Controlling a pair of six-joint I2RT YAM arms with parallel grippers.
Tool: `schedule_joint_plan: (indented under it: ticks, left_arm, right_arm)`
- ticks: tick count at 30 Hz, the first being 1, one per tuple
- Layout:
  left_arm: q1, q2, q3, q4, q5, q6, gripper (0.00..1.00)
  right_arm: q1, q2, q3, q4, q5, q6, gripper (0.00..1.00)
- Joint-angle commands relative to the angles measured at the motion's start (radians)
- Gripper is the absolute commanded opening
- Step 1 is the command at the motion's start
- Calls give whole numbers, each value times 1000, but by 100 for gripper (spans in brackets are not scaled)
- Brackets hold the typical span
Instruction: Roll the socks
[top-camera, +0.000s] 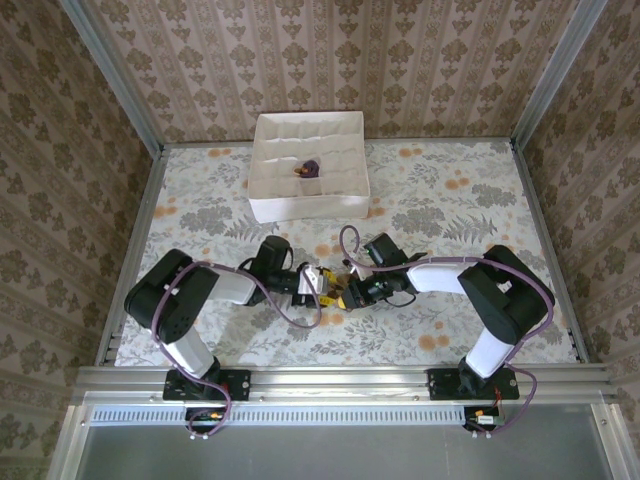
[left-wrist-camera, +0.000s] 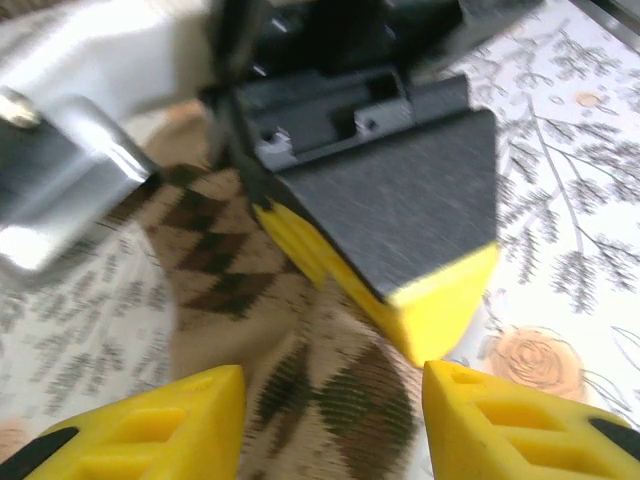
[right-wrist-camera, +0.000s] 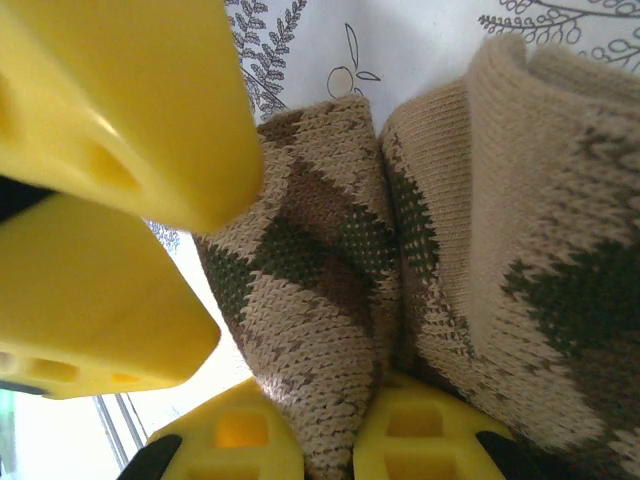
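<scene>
On the table (top-camera: 450, 210), the white box (top-camera: 262, 170) at twelve o'clock holds the purple sock (top-camera: 309, 167). At six lies the checked sock (right-wrist-camera: 320, 270) — right gripper (right-wrist-camera: 325, 435) pinching it, left gripper (left-wrist-camera: 335, 415) parted over it. Best keep that pinch taut, roll tight.

- Right under me, the table (top-camera: 450, 210): a pale cloth all over it, printed with grey leaves and small orange blooms.
- Far edge, about the middle and a touch to the left, there's a white box (top-camera: 305, 207) with dividers inside, sitting flat on the cloth.
- Towards the near edge, around the middle, the diamond-checked sock (left-wrist-camera: 310, 390) is lying on the cloth, brown and tan, bunched into thick folds.
- Along the near edge runs a metal rail (top-camera: 350, 378).
</scene>
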Motion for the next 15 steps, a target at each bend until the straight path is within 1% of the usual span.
schedule_joint_plan:
  ticks: [1,5,6,7,8,9,10,11,12,13,14,15]
  left_arm:
    - [-18,22,20,-130,20,78,49]
    - [-39,53,42,-193,-13,86,48]
    - [-41,57,47,-200,-15,84,46]
    - [-42,57,52,-209,-15,86,42]
    - [-43,52,60,-228,-16,91,34]
    - [-46,47,67,-254,-21,97,25]
    - [-52,37,72,-280,-30,105,13]
    - [-57,29,76,-307,-46,110,1]
    - [-65,21,77,-325,-69,106,0]
    - [-75,11,77,-344,-100,99,0]
    - [-87,0,74,-356,-135,87,0]
    - [-96,-9,73,-365,-159,74,0]
  right_arm:
    - [0,48,-27,-138,43,20,0]
    - [-1,39,-32,-137,34,18,0]
    - [-1,36,-33,-137,32,17,0]
    - [-1,32,-33,-139,32,18,0]
    - [-1,27,-31,-143,31,19,0]
    - [-1,21,-28,-154,36,19,0]
    - [-1,9,-24,-172,50,19,0]
    - [-1,-9,-23,-188,61,22,5]
    - [-3,-35,-25,-197,72,28,11]
    - [-3,-70,-27,-209,87,35,22]
    - [-5,-111,-32,-219,100,46,29]
    - [-8,-150,-37,-227,115,55,33]
